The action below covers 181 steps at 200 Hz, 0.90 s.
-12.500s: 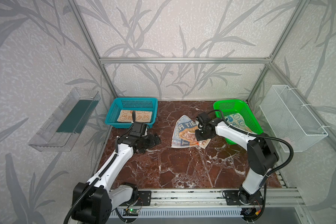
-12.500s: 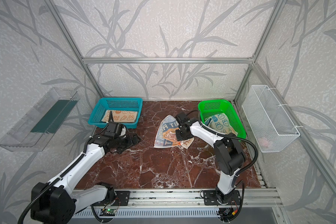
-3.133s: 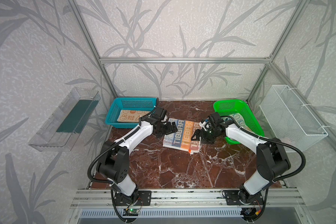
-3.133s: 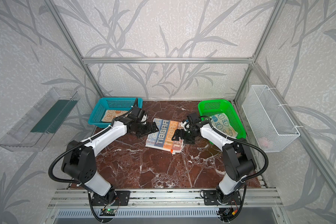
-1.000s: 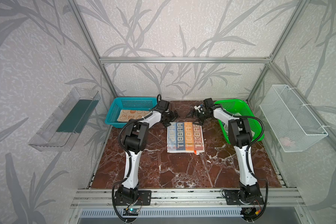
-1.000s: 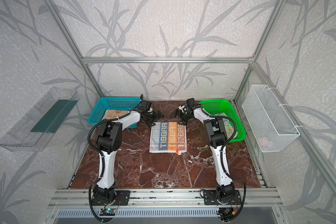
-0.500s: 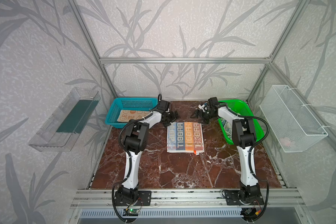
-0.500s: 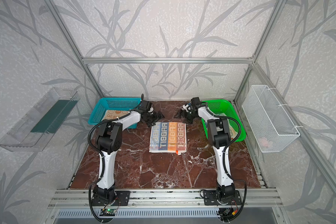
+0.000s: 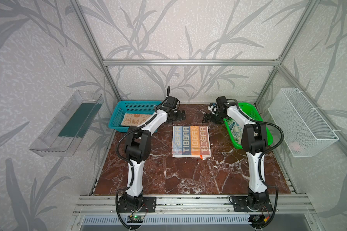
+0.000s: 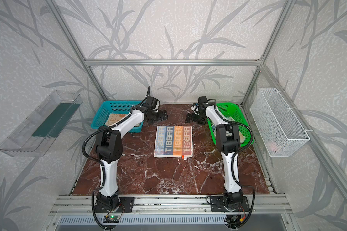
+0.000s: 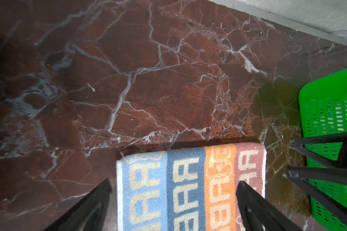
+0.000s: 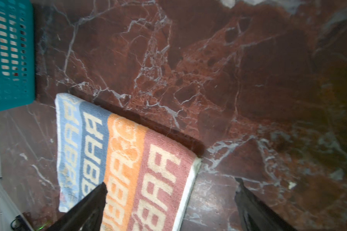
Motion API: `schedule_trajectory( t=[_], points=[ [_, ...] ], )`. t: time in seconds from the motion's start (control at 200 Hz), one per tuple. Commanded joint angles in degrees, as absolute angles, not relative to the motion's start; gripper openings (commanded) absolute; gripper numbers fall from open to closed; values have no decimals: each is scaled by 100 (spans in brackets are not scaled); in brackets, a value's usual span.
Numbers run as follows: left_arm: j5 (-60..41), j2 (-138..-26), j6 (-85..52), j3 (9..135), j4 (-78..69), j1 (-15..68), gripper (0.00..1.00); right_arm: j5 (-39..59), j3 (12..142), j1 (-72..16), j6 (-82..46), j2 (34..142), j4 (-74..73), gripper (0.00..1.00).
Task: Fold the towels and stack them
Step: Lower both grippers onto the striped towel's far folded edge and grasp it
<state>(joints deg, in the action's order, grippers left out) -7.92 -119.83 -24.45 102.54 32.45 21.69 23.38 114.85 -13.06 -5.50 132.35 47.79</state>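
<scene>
Folded striped RABBIT terry towel (image 9: 191, 141) lies flat on red marble worktop (image 9: 168, 176). L jaws & R jaws spread wide, empty.

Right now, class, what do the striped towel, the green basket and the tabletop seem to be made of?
Striped towel: terry cloth, likely cotton, matte; fuzzy looped pile.
Green basket: moulded plastic, glossy; uniform slotted walls.
Tabletop: polished red-brown marble or a marble-look sheet; white veins, green reflection.
</scene>
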Motion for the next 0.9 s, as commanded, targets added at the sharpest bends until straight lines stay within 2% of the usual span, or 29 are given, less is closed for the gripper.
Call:
schedule_trajectory(
  t=[0.0, 0.29, 0.46, 0.58, 0.68, 0.9],
  points=[
    [79, -11621, -1834, 9975, 3300, 2375, 99, 1814, 11703, -1417, -120, 13418, 5150, 91],
    [1004, -11469, -1187, 9550, 2947, 2686, 99, 1662, 12162, -1485, 182, 13882, 5412, 70],
    [1545, -11426, -826, 9458, 2770, 2806, 99, 1592, 12234, -1485, 219, 14035, 5467, 63],
    [1758, -11433, -837, 9496, 2825, 2806, 99, 1626, 12277, -1502, 193, 14129, 5479, 54],
    [1754, -11481, -958, 9602, 3064, 2806, 99, 1552, 12402, -1529, 202, 14250, 5556, 45],
    [938, -12018, -1242, 10139, 3689, 2658, 99, 1596, 12546, -1556, 184, 14418, 5637, 24]
  ],
)
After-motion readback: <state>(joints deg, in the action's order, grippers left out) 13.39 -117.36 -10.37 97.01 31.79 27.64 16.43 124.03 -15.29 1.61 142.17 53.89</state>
